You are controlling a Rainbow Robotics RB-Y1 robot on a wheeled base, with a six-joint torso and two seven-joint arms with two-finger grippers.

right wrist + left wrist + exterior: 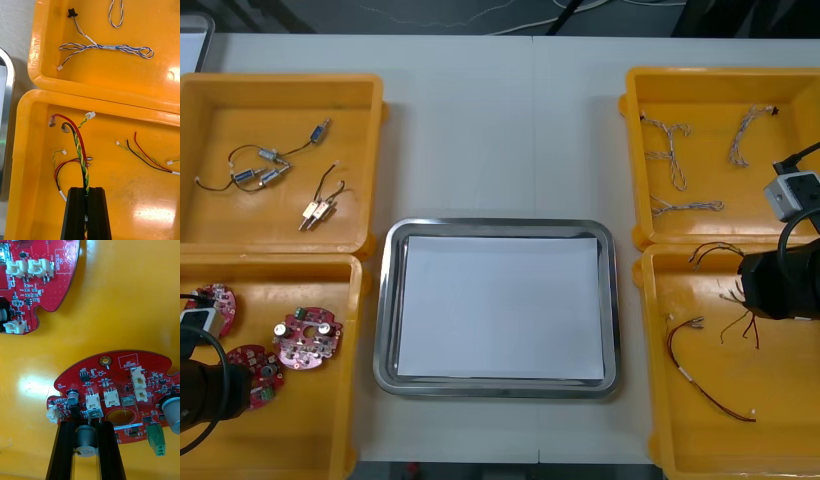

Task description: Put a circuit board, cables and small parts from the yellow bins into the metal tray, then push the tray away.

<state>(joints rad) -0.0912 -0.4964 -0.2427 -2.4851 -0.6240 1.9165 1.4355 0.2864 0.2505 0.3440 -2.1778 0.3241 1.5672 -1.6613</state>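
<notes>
The red circuit board [112, 384] gripped by the left end effector [87, 424] has a white-outlined box printed "QC STICKER". The same words show on a second board [41, 277] lying apart from it. The left fingers are narrowly spaced, clamped at the board's edge with a silver cylinder between them. This board is in the near left yellow bin [300, 430].

The right end effector [87, 189] is almost closed, pinching a red and yellow cable [79, 146] above the floor of the near right bin [680, 440]. Loose cables lie to either side of it. The far right bin [35, 48] has raised lettering on its wall, and it holds twisted blue and white cables [108, 47].

The far left bin [280, 100] holds small metal parts [318, 210]. The metal tray [385, 300], white inside, sits between the bins with narrow gaps at both sides. Open table [500, 130] stretches beyond its far rim.
</notes>
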